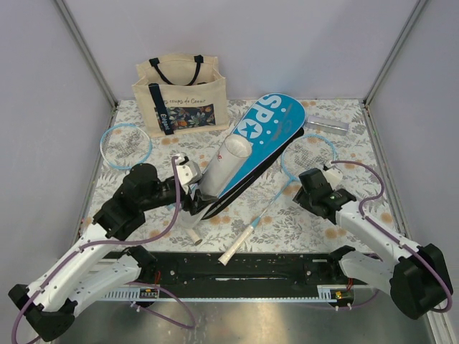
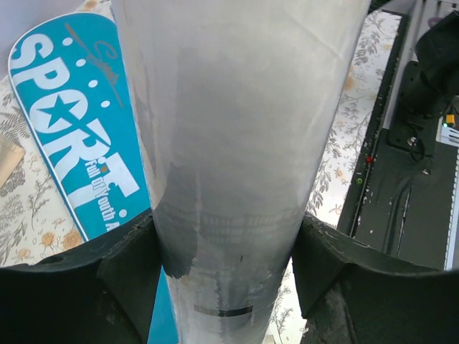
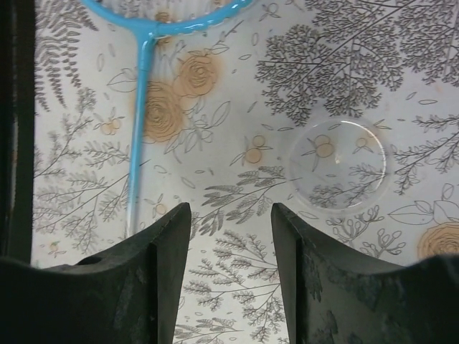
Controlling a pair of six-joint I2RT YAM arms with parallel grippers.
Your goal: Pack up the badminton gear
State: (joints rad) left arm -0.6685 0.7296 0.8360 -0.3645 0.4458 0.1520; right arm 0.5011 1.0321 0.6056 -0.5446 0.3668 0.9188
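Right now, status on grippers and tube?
Left gripper shut on tube, tilted, by case. Right gripper open, empty, over table beside racket. Clear disc lies near it.

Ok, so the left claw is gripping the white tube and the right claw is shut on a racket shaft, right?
No. The left claw grips the white tube, but the right claw is open and empty; the right wrist view shows the racket shaft lying off to its side.

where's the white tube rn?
Top view, left of centre: the white tube is clamped in the left gripper, tilted, overlapping the blue case's left edge.
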